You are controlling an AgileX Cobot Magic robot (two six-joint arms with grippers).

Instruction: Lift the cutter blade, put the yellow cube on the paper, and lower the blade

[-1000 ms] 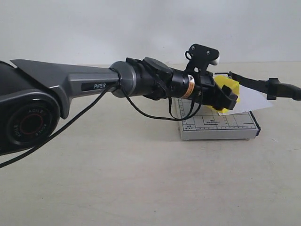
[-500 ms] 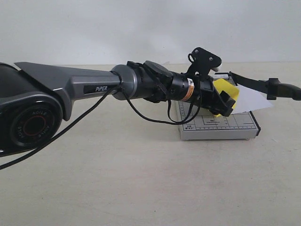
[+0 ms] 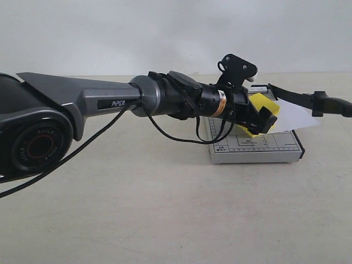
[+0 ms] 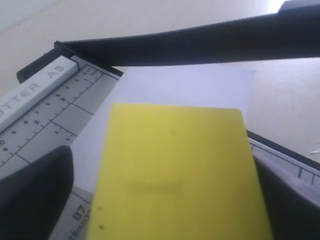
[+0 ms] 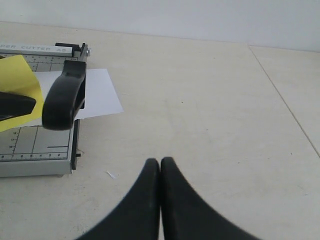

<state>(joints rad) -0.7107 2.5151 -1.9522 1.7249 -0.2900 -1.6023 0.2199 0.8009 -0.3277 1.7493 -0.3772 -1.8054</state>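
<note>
Over paper (image 3: 300, 116) | left end effector (image 3: 267, 117) open around half-hidden yellow cube (image 4: 175, 170) | right end effector (image 5: 160, 167) closed

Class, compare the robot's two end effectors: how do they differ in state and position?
The left end effector is open around the yellow cube; the right end effector is shut on nothing. The left one is over the paper on the cutter board; the right one is beside the board, over the table. Both have black fingers.
</note>
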